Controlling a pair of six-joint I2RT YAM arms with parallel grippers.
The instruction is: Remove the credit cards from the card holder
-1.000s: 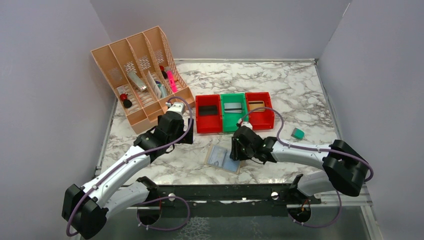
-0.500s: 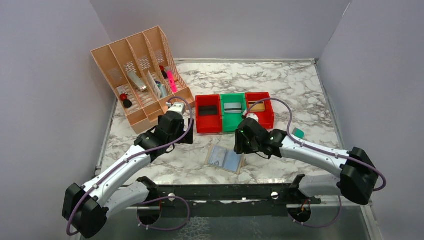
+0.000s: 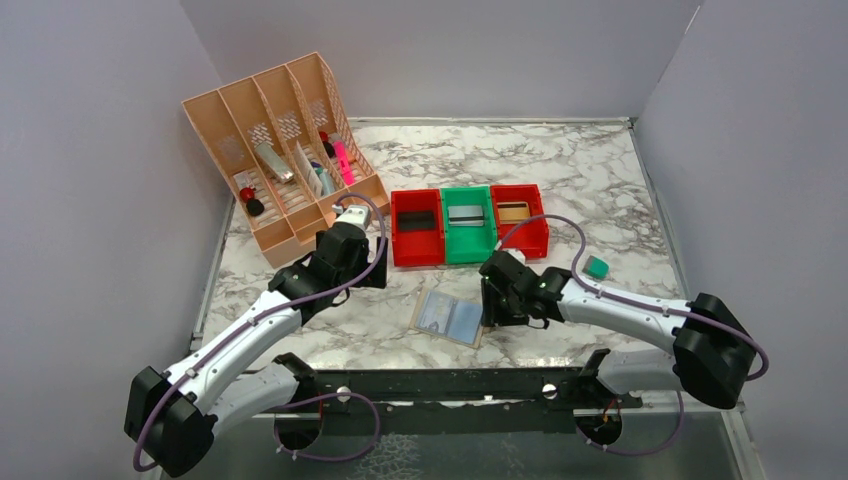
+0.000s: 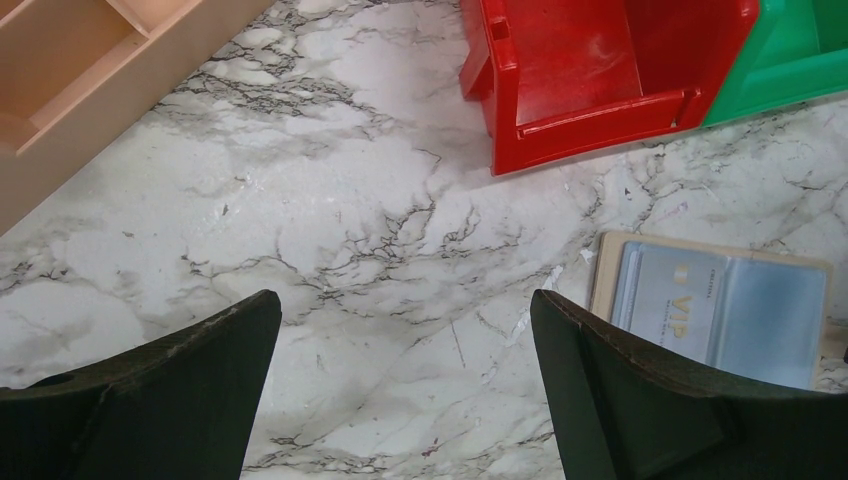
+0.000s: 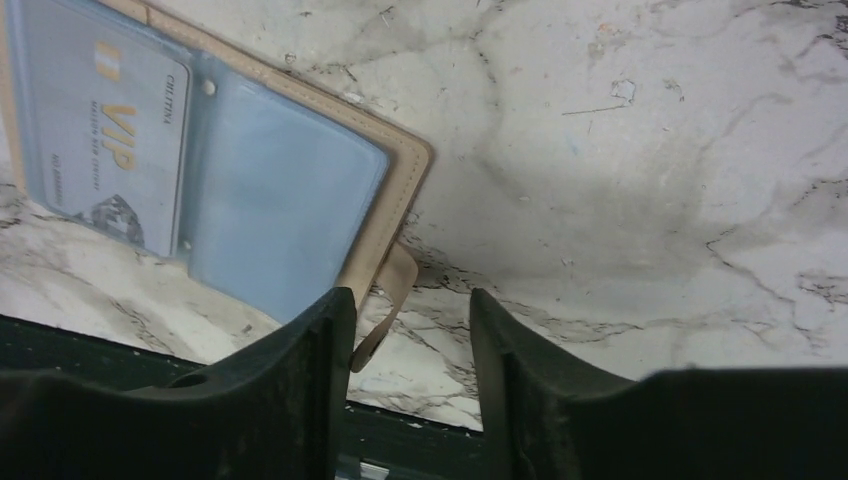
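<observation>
Right gripper [image 3: 497, 302] has moved back, low beside the card holder [image 3: 450, 318]; half a second ago it was closer to the bins. Left arm unchanged.

Card holder: lies open and flat on the marble table [image 3: 600, 180], near the front edge, between the two arms. Pale blue panels face up. VIP card [image 5: 110, 150] sits in the left pocket; contents of the right pocket not readable. Tan strap tab [image 5: 392, 290] sticks out from the right edge.

Right gripper, wrist view [image 5: 410, 370]: jaws set narrow, gap visible, nothing clamped. Strap tab ends at the left finger's inner side; contact not clear.

Left gripper [image 4: 405, 400]: jaws wide, bare marble between, card holder off to its right.

Farther back: red bin [image 3: 416, 228], green bin [image 3: 467, 222], second red bin [image 3: 518, 218] in a touching row, a flat item in each. Teal block [image 3: 597, 266] right of them. Peach desk rack [image 3: 280, 150] at far left, small items in its slots.
</observation>
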